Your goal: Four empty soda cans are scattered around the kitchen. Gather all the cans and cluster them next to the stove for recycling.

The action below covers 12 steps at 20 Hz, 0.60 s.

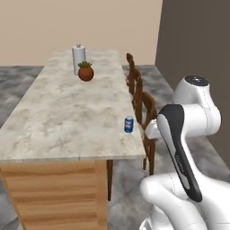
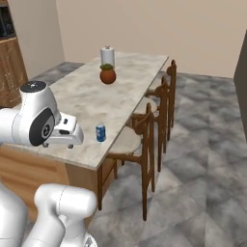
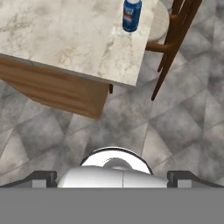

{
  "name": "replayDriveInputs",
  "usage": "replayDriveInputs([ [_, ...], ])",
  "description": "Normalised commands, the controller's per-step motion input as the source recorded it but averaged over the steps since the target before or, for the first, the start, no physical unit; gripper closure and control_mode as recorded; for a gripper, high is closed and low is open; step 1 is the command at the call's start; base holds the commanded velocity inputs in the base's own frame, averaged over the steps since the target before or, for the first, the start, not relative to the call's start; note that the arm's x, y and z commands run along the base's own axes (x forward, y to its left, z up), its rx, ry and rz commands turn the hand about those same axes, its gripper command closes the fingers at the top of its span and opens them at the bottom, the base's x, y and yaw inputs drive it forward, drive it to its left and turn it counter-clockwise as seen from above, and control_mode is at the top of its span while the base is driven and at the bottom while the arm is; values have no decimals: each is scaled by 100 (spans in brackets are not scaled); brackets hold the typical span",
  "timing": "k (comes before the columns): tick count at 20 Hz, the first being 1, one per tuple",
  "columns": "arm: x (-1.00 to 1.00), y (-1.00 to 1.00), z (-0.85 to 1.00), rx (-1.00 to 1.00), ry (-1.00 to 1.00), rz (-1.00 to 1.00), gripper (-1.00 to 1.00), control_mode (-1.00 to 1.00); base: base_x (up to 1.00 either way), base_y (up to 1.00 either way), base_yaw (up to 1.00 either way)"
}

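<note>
Approaching: a blue can (image 1: 129, 124) is stood upright near the island (image 1: 54, 121) corner, beside a chair (image 2: 144, 140), likely left for pickup.
Gripper (image 3: 112, 177): spread fully, nothing held, kept well short of the island.
Surface: pale marble over wood.
Room: grey stone floor, beige walls.

The white arm stood folded, its elbow raised and its forearm angled downward. The gripper (image 3: 112, 177) pointed down with its jaws spread wide, holding nothing between its fingertips.

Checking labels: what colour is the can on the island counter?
Blue with a white band, silvery top: soda can, clearest in the hand view.
</note>
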Motion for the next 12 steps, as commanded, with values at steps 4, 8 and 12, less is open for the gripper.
replayDriveInputs([
  [4, 0, 0, 0, 0, 0, 0, -100, 100, 35, -30, 9],
  [8, 0, 0, 0, 0, 0, 0, -100, 100, 32, -29, 9],
  [12, 0, 0, 0, 0, 0, 0, -100, 100, 36, -31, 9],
])
